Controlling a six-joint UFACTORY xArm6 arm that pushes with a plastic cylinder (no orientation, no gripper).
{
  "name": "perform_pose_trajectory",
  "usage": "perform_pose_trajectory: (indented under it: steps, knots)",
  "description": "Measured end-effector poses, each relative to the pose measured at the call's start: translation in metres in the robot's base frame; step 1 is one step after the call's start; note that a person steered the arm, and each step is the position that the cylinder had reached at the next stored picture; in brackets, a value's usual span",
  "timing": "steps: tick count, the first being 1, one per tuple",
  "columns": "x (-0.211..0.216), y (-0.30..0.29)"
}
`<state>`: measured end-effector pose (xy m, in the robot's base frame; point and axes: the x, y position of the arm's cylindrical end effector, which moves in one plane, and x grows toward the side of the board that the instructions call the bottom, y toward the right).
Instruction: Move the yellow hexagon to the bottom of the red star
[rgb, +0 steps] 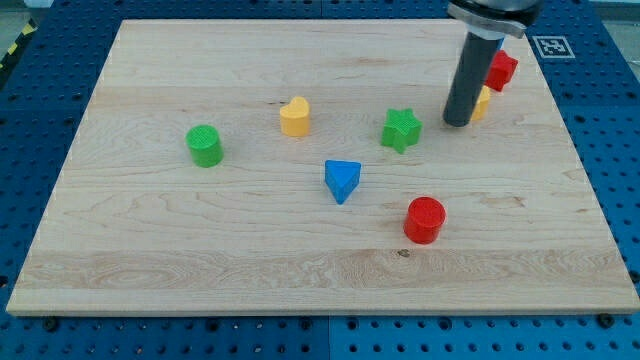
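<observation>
My tip (458, 123) touches the yellow hexagon (481, 103) just below the red star (501, 70); no hand to open or close; the block looks light, rigid, slides easily on the counter (200, 250); push its flat side.

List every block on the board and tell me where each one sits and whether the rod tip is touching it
yellow hexagon: top right, mostly hidden behind the rod, against my tip.
red star: top right, just above the hexagon, partly hidden.
green star: left of my tip, apart from it.
yellow heart: upper middle, alone.
green cylinder: left side, upright, alone.
blue triangle: centre, alone.
red cylinder: lower right, upright, alone.
</observation>
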<state>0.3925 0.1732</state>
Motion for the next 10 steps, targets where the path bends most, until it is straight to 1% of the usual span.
perform_pose_trajectory:
  steps: [1,2,3,4,5,7,8,9,10]
  knots:
    - [0.0,0.023]
    - [0.0,0.028]
    - [0.0,-0.019]
    - [-0.018,-0.052]
    - [-0.032,-0.045]
    - [-0.032,0.005]
    - [-0.032,0.016]
    - [-0.032,0.005]
    - [-0.032,-0.063]
